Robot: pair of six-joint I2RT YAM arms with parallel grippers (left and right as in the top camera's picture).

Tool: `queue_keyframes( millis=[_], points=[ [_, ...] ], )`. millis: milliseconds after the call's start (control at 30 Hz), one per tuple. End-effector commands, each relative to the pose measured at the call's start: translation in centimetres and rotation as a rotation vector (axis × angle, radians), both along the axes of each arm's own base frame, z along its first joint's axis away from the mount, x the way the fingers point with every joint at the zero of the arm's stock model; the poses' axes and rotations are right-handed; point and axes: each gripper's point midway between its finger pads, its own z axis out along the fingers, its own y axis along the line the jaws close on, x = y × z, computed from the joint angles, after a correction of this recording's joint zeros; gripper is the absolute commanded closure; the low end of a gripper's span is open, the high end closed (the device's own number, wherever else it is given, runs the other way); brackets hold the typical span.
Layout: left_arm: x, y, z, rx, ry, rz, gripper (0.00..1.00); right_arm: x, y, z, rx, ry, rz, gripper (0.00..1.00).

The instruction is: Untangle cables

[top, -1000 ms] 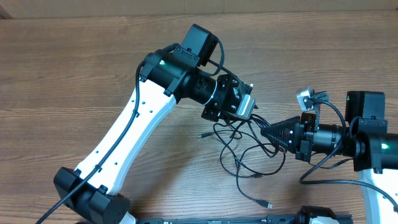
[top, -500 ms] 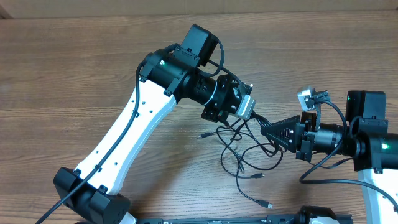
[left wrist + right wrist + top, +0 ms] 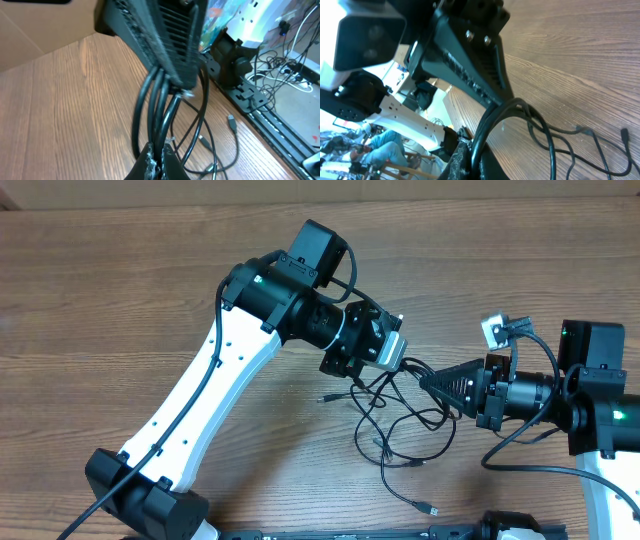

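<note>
Left arm: wrist nearly still since the earlier frame, and its jaws went from part open to closed.
Right arm: moved only slightly, tip kept near the left tool.
Left tool: closed, gripping several strands of the cables.
Right tool: closed on the same bundle, just beside the left tool.
Cables: lifted at the gripped point; loose loops lie crossed on the table below both tools.
Plug: free end, resting apart from the loops.
Progress: early stage. Bundle is held, but no cord is separated yet.
</note>
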Motion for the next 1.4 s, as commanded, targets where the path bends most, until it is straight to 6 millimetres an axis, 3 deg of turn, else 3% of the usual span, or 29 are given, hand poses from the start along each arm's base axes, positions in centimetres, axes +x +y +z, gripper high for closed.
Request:
queue_keyframes(
  millis=[0, 433, 600, 767, 1033, 1133, 1267, 1367],
  points=[
    [-1.1, 0.3, 2.2, -0.093, -0.047, -0.065, 0.96, 0.1, 0.0, 0.8, 0.043, 0.044, -0.009, 0.96],
    [-1.3, 1.7, 3.7, -0.179, -0.05, -0.084, 0.96, 0.6, -0.2, 0.4, 0.03, 0.098, -0.05, 0.96],
    [0.7, 3.7, 3.6, -0.12, 0.014, 0.044, 0.96, 3.1, -1.4, -0.5, -0.029, 0.17, -0.199, 0.96],
    [3.2, 6.2, 3.9, -0.089, 0.18, 0.228, 0.96, 4.9, -1.7, 0.7, -0.005, 0.129, -0.25, 0.96],
    [3.4, 7.9, 8.6, -0.316, 0.428, 0.228, 0.96, 5.2, -1.7, 1.2, 0.0, 0.102, -0.253, 0.96],
    [3.4, 8.0, 9.4, -0.333, 0.499, 0.23, 0.96, 5.1, -1.7, 1.1, 0.002, 0.111, -0.251, 0.96],
    [4.4, 8.1, 8.4, -0.257, 0.573, 0.312, 0.96, 5.0, -1.7, 1.0, 0.002, 0.12, -0.251, 0.96],
    [6.6, 8.5, 6.0, -0.115, 0.634, 0.5, 0.96, 4.9, -1.7, 0.9, 0.002, 0.131, -0.251, 0.96]
  ],
)
